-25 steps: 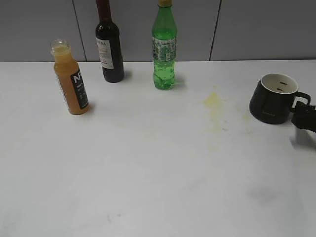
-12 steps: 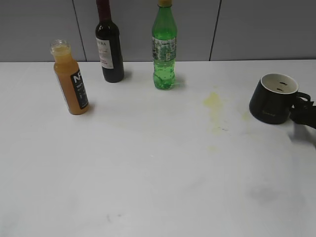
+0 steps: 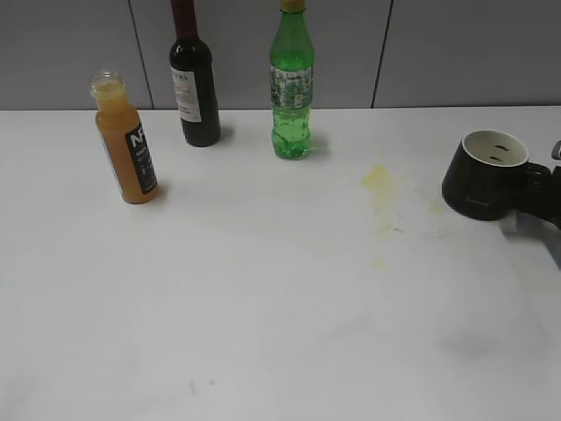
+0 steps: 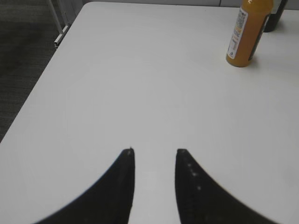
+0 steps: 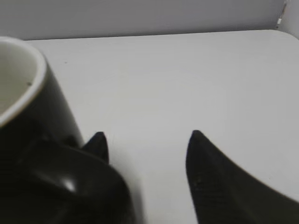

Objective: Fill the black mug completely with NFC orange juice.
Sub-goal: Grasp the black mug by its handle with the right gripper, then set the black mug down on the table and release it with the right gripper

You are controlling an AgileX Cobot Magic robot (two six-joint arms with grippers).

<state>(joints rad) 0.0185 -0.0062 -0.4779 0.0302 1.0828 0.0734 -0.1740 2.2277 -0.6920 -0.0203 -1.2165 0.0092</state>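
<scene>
The black mug [image 3: 478, 184] with its cream inside sits at the right of the white table, empty, its handle pointing right. In the right wrist view it fills the left side [image 5: 28, 107]. My right gripper [image 5: 147, 135] is open at the mug's handle, with the handle against its left finger; in the exterior view it shows at the right edge [image 3: 548, 197]. The NFC orange juice bottle [image 3: 127, 145] stands uncapped at the far left and also shows in the left wrist view [image 4: 245, 37]. My left gripper [image 4: 154, 151] is open and empty over bare table, well short of the bottle.
A dark wine bottle [image 3: 195, 83] and a green soda bottle [image 3: 291, 88] stand at the back. A yellowish stain [image 3: 379, 178] marks the table left of the mug. The table's left edge [image 4: 42, 88] drops to dark floor.
My right gripper has moved in against the mug's handle. The mug has barely shifted. The bottles have not moved.
</scene>
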